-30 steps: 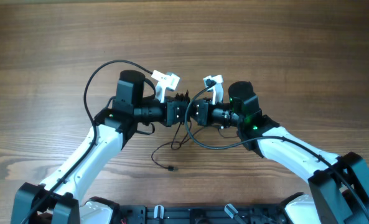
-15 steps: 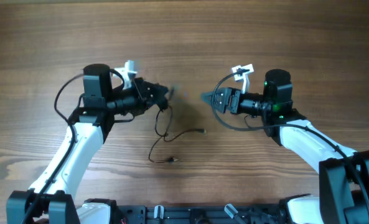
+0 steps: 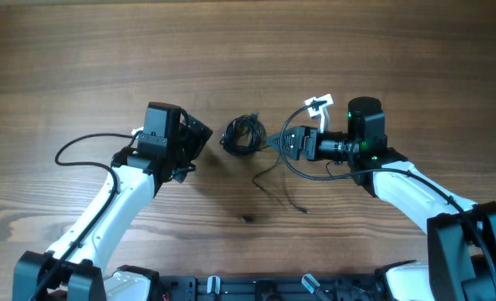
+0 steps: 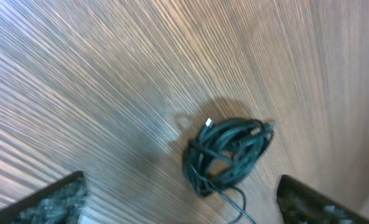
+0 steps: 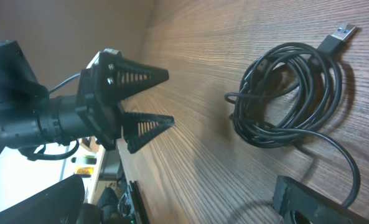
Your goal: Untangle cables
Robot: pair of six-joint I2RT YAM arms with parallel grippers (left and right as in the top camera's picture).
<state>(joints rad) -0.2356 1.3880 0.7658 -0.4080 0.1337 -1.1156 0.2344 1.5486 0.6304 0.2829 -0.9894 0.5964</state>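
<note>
coiled cables (image 3: 244, 134) lie on wooden table (image 3: 248, 50).

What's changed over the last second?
A second ago both grippers met at mid-table with the cables between them. They have drawn apart and let go: left gripper and right gripper are open, and the cables lie coiled on the table between them, one strand trailing. Nothing else changed.

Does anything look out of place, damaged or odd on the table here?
Nothing looks damaged or spilled. The cable bundle lies tightly coiled on the wooden table, between the left gripper and the right gripper. Both are open and holding nothing. A loose strand lies beside it, nearer the robot base.
</note>
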